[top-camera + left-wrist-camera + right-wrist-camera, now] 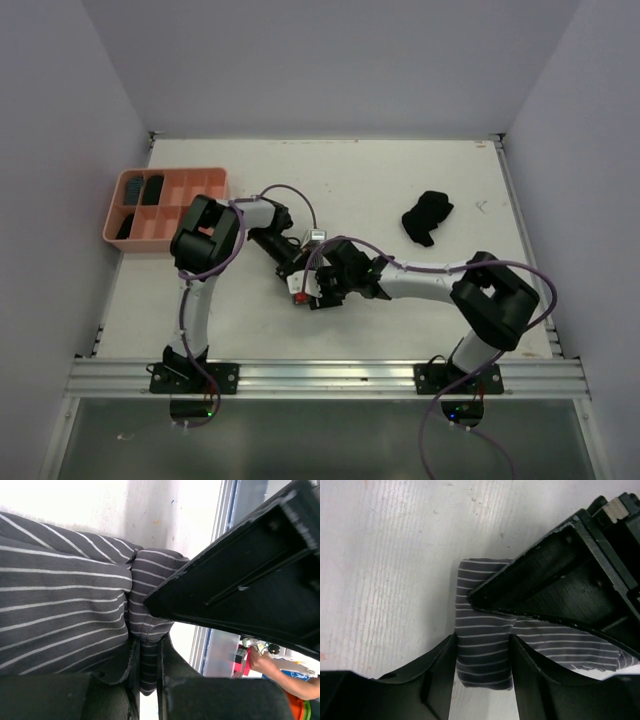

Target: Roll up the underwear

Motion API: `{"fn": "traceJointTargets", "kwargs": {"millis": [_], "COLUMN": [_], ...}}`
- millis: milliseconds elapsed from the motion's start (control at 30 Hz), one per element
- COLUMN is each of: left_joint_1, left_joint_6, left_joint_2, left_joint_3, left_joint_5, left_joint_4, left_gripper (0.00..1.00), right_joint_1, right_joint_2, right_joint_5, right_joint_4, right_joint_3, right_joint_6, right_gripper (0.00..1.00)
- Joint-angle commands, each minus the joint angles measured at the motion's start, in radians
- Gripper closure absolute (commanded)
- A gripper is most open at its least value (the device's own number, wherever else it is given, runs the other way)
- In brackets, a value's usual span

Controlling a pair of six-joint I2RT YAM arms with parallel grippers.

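Observation:
The grey-and-white striped underwear [482,652] lies bunched on the white table. My right gripper [482,645] is closing on its rolled end, with a finger touching each side. In the left wrist view the same striped cloth [65,610] fills the left half, and my left gripper [146,652] is shut on a thin fold of it. Both grippers meet at the table's centre in the top view, left gripper [293,266] and right gripper [318,290], and they hide the striped piece there. The black underwear [427,217] lies crumpled at the back right, apart from both arms.
A salmon-pink compartment tray [205,183] stands at the back left, with dark rolled items in some cells. The table's metal front rail [320,375] runs by the arm bases. White walls enclose the table on three sides.

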Motion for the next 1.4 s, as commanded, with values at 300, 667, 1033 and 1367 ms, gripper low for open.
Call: {"fn": "traceJointTargets", "kwargs": {"millis": [300, 667, 1033, 1367], "left_joint_1": [0.01, 0.111, 0.303, 0.233], "left_joint_6": [0.079, -0.042, -0.112, 0.133], "left_joint_2": [0.045, -0.173, -0.513, -1.067], "left_joint_3": [-0.004, 0.115, 0.105, -0.433], "left_joint_5": [-0.351, -0.372, -0.452, -0.483], "left_joint_4": [0.128, 0.168, 0.46, 0.58], "left_gripper": [0.76, 0.46, 0.42, 0.39], "right_joint_1": [0.006, -0.002, -0.085, -0.22], "right_joint_2": [0.131, 0.183, 0.208, 0.421], "right_joint_5": [-0.115, -0.174, -0.302, -0.583], "right_joint_4": [-0.15, -0.237, -0.237, -0.375], "right_joint_3": [0.093, 0.122, 0.173, 0.419], "right_joint_6": [-0.041, -0.049, 0.072, 0.273], "right_gripper": [0.86, 1.0, 1.0, 1.0]}}
